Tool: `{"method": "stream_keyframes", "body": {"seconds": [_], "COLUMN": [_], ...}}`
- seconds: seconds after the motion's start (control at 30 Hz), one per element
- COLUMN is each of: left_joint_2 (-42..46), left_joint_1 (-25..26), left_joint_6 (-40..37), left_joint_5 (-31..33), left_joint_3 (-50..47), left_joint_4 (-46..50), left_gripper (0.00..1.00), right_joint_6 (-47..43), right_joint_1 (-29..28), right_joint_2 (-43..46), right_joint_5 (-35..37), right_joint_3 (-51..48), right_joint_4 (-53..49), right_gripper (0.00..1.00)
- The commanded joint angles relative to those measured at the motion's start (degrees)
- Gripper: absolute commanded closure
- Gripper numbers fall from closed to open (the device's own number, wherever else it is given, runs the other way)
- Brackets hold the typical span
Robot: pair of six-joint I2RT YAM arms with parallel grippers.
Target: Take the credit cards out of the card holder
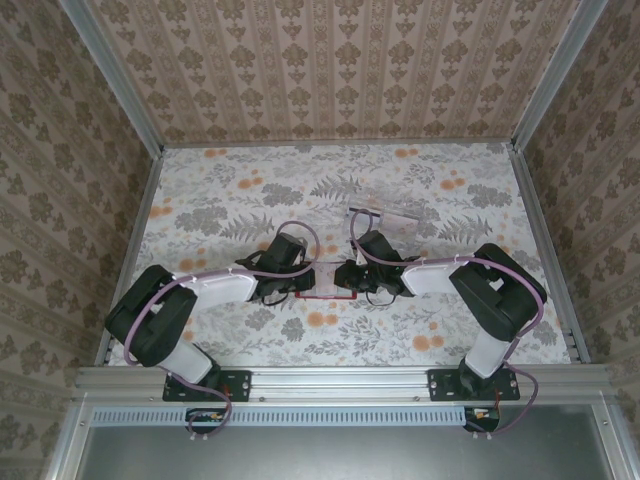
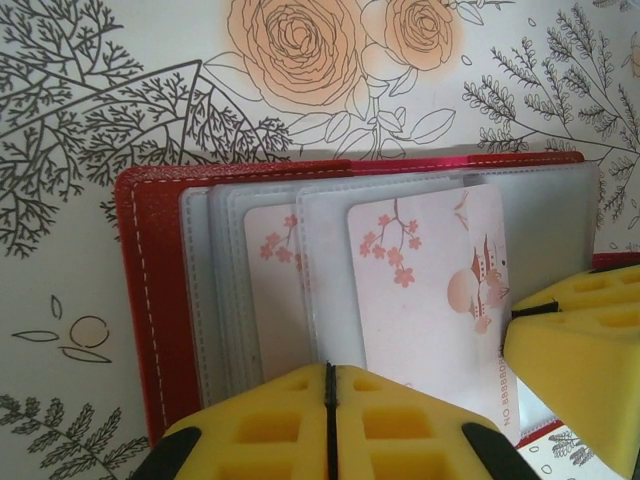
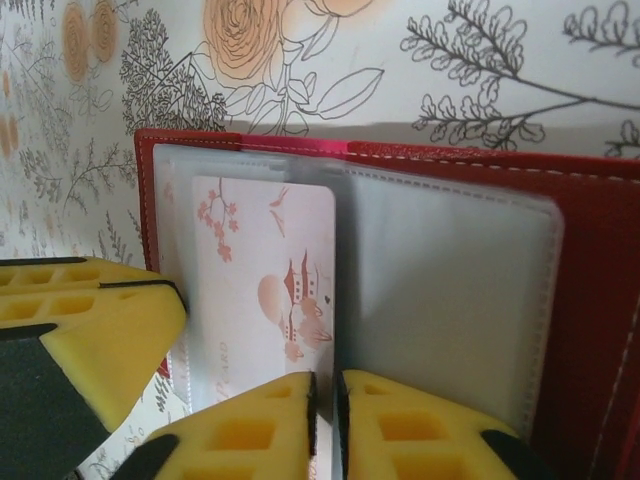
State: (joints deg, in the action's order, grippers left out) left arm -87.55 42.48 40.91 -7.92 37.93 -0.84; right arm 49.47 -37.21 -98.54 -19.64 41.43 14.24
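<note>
Top external: holder (image 1: 320, 296) lay open on the table (image 1: 200, 200), between the two arms and mostly hidden under them. The left gripper (image 1: 296, 281) sat at the holder's left side, the right gripper (image 1: 346, 279) at its right side, both touching or nearly so. A few pale flat pieces (image 1: 385, 214) lay beyond the holder, away from the bases, too small to identify. Left wrist: red cover (image 2: 150, 300) lay flat with frosted sleeves (image 2: 540, 230) fanned over it; one card (image 2: 430, 300) with pink blossom print stuck partly out of the front sleeve, a second card (image 2: 275, 290) sat in the sleeve behind it, toward the holder's left edge. The left fingers (image 2: 270, 420) were pressed together, only a hairline seam between them, at the holder's near edge; couldn't tell whether a sleeve was caught in that seam. Right wrist: right fingers (image 3: 420, 420) stood a narrow slit apart at the holder's near edge, the blossom card's corner running down toward the slit; couldn't tell if they pinched it. A yellow pad (image 3: 90, 320) of the left gripper showed just beside the holder's left edge. The front card stuck partly out of its sleeve; the second card sat inside its sleeve.
</note>
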Motion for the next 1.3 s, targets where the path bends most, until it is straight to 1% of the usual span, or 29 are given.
{"method": "stream_keyframes", "body": {"seconds": [0.0,0.07,0.27,0.4,0.5,0.63,0.9,1.07,1.2,1.27], "left_joint_2": [-1.4,-1.5,-1.7,-1.7,-1.6,-2.1,-1.9,-1.2,-0.4,0.2], "left_joint_1": [0.6,0.6,0.9,0.9,0.9,0.9,0.3,0.3,0.4,0.7], "left_joint_6": [1.1,1.1,1.1,1.0,1.3,1.5,1.9,1.7,1.2,0.9], "left_joint_5": [0.4,0.6,0.8,1.2,2.1,3.0,3.5,3.3,2.4,2.1], "left_joint_3": [-0.9,-0.9,-0.7,-0.6,-0.5,-0.4,-0.8,-0.8,-0.5,-0.1], "left_joint_4": [0.9,1.4,1.7,2.2,3.2,4.4,5.1,5.2,4.8,4.9], "left_gripper": [0.92,0.96,0.96,0.98,1.00,1.00,1.00,1.00,1.00,1.00], "right_joint_6": [-0.5,-0.5,0.4,0.7,0.6,0.7,1.2,0.7,-1.6,-3.4], "right_joint_1": [0.0,0.0,0.0,0.2,0.7,2.3,5.2,7.1,7.8,7.9], "right_joint_2": [-0.8,-1.1,-2.3,-1.4,-0.2,0.5,2.8,7.5,13.8,17.8], "right_joint_5": [-1.3,-1.5,-2.2,-1.3,-0.7,-1.3,-2.6,-3.4,-3.7,-3.9], "right_joint_3": [1.4,1.5,1.5,0.6,-0.4,-2.3,-7.2,-10.3,-11.3,-10.7], "right_joint_4": [0.6,0.8,2.6,2.6,2.4,3.3,6.0,5.5,0.9,-3.0], "right_gripper": [0.78,0.78,0.79,0.91,0.93,0.99,1.00,1.00,1.00,1.00]}}
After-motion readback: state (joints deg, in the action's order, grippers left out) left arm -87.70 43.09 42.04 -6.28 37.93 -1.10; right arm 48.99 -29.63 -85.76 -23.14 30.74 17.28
